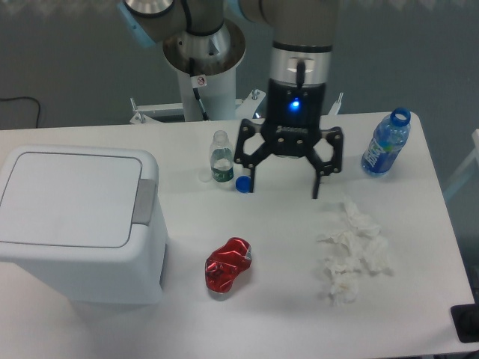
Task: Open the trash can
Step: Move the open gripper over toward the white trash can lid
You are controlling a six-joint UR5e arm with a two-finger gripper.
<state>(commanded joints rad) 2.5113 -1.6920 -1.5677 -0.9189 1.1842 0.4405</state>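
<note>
The trash can [75, 239] is a large white boxy bin at the left of the table. Its flat lid [67, 196] lies shut, with a grey push tab [145, 201] on its right edge. My gripper [284, 191] hangs open above the table's middle, well to the right of the bin, fingers spread wide with nothing between them. A blue light glows on its black body.
A small clear bottle [220, 157] and a blue cap [242, 183] sit just left of the gripper. A crushed red can [228, 264] lies in front. Crumpled white tissue [352, 250] is at the right, a blue bottle [385, 142] at the far right.
</note>
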